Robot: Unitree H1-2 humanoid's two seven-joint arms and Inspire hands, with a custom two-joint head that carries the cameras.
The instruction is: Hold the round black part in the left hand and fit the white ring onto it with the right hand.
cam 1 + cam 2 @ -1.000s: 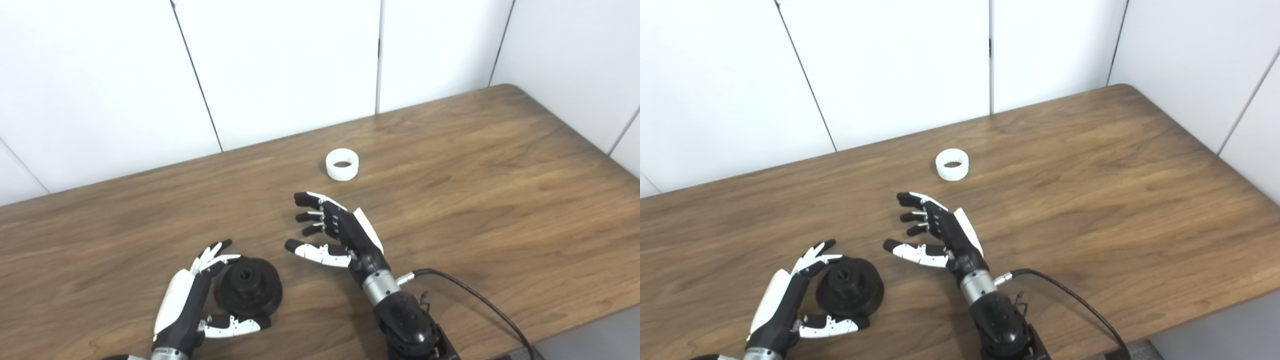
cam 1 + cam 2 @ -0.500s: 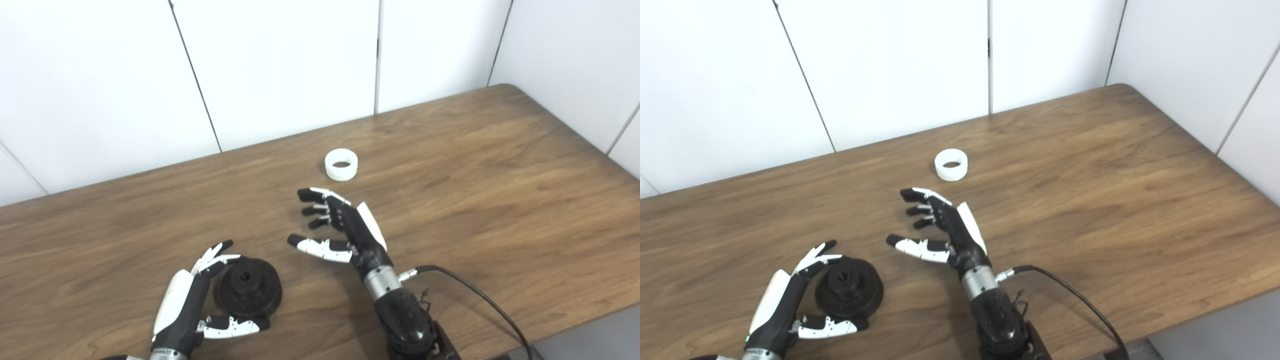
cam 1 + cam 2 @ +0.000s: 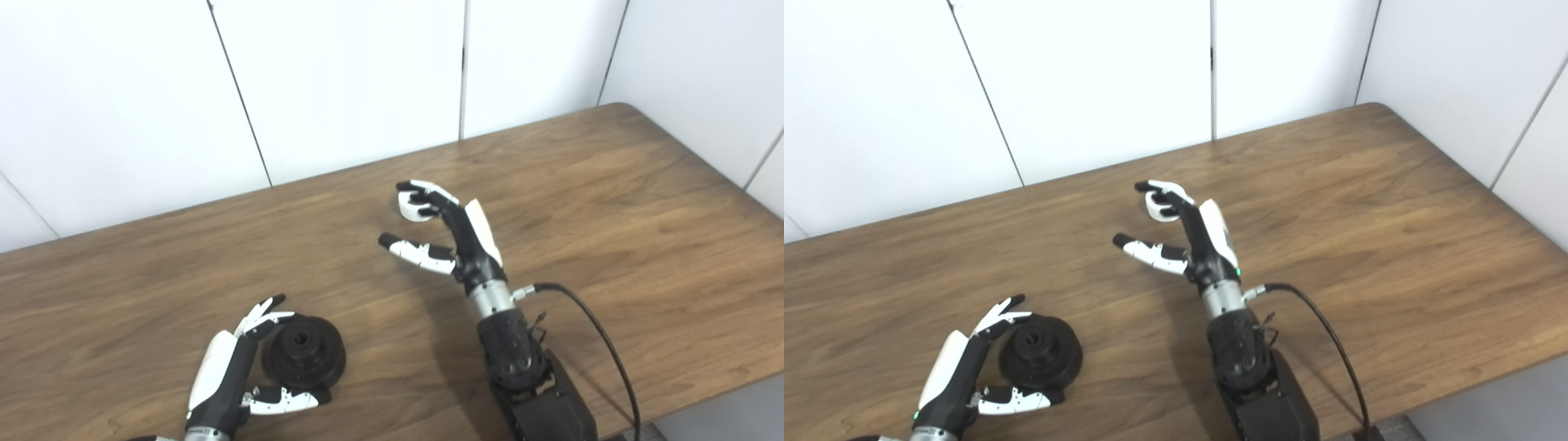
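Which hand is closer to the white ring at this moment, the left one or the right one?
Right. The right hand is at the white ring, fingers over it and thumb spread apart. The left hand is far away, near the table's front edge, cupping the round black part.

No legible text, labels, brand marks or numbers in either view. Checked the round black part [image 3: 304, 351], the white ring [image 3: 411, 208], both hands, the wooden surface [image 3: 612, 202] and the white wall panels [image 3: 343, 79]: all unmarked at this resolution.
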